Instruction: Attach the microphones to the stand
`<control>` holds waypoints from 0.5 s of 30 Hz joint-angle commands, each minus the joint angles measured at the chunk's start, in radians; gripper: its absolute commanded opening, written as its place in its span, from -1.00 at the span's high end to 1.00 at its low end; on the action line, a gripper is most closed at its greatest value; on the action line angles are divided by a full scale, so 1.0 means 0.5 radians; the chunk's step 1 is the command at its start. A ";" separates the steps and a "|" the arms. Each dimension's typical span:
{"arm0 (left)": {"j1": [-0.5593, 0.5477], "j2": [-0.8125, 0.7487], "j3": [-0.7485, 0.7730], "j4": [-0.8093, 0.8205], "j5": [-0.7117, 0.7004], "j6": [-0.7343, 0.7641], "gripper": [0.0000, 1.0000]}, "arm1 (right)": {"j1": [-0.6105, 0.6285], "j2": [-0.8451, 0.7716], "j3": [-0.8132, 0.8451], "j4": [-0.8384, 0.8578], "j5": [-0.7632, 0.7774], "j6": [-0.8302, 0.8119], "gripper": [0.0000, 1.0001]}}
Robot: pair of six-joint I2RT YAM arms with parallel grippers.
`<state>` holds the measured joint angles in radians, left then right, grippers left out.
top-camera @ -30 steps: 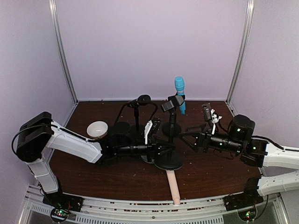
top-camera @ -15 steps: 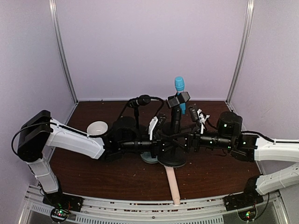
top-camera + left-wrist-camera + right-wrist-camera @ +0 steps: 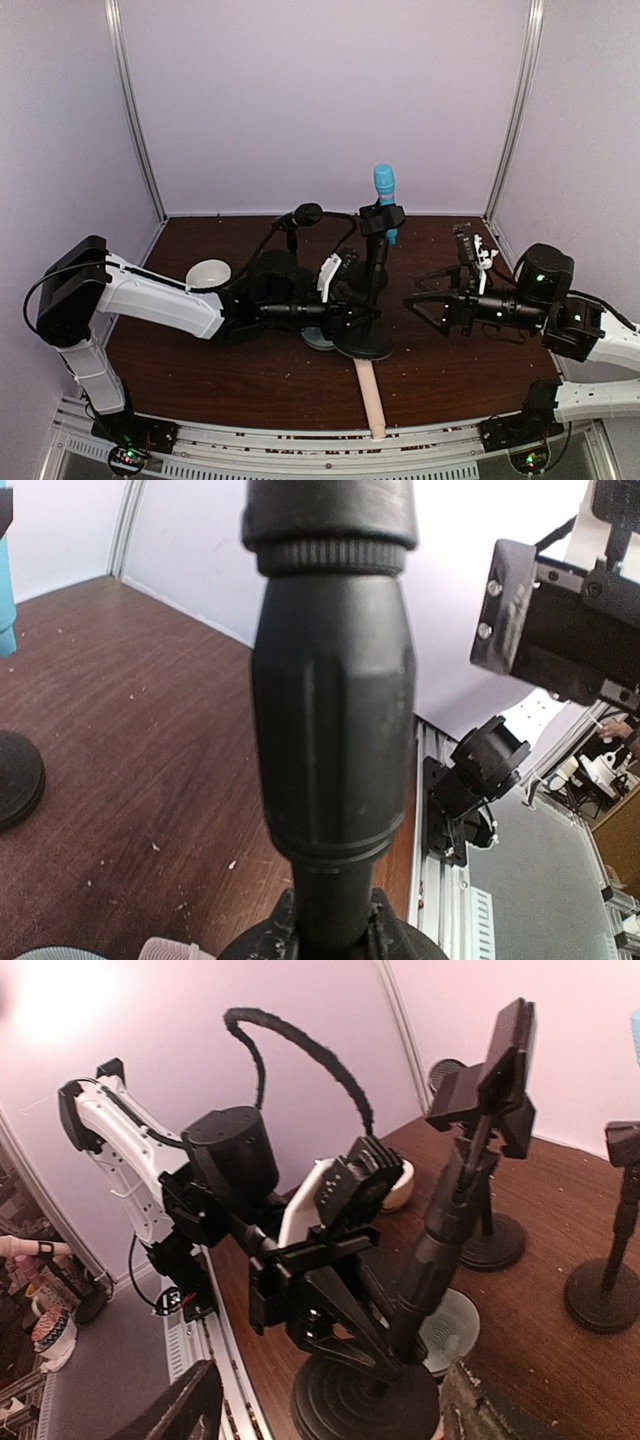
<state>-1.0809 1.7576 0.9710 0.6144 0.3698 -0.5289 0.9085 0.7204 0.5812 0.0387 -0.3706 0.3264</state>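
Note:
The middle stand has a round base (image 3: pixel 362 343), a black pole (image 3: pixel 373 275) and an empty clip (image 3: pixel 381 220). My left gripper (image 3: pixel 360 310) is shut on the pole low down, just above the base; the pole (image 3: pixel 330 730) fills the left wrist view. The right wrist view shows the left gripper (image 3: pixel 415 1345) on the pole (image 3: pixel 440 1250). My right gripper (image 3: pixel 420 300) is open and empty, to the right of the stand. The pale pink-beige microphone (image 3: pixel 370 400) lies on the table, one end under the base. The light blue microphone (image 3: pixel 384 195) and black microphone (image 3: pixel 300 215) sit on rear stands.
A white bowl (image 3: pixel 208 275) stands at the left. A pale blue-grey bowl (image 3: pixel 318 340) lies beside the stand's base. Two rear stand bases (image 3: pixel 490 1240) (image 3: pixel 610 1290) are behind. The table's front rail (image 3: pixel 320 435) runs near the pink-beige microphone's end.
My right gripper came in close to the stand, then pulled back to the right, open. My left gripper stays shut on the pole; the stand's clip shifted slightly.

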 commanded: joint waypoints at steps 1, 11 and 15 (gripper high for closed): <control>0.008 -0.202 0.030 -0.054 -0.046 0.117 1.00 | 0.006 -0.042 0.102 -0.405 0.274 -0.088 -0.54; 0.005 -0.390 -0.071 -0.215 -0.070 0.204 1.00 | 0.004 -0.057 0.311 -0.728 0.517 -0.111 -0.61; 0.005 -0.443 -0.104 -0.225 -0.066 0.226 1.00 | 0.000 -0.107 0.342 -0.760 0.643 -0.116 -0.88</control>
<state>-1.0809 1.5894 0.9260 0.4343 0.3424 -0.4450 0.9085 0.6964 0.7174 -0.2878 -0.1497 0.2825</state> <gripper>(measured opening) 0.164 0.879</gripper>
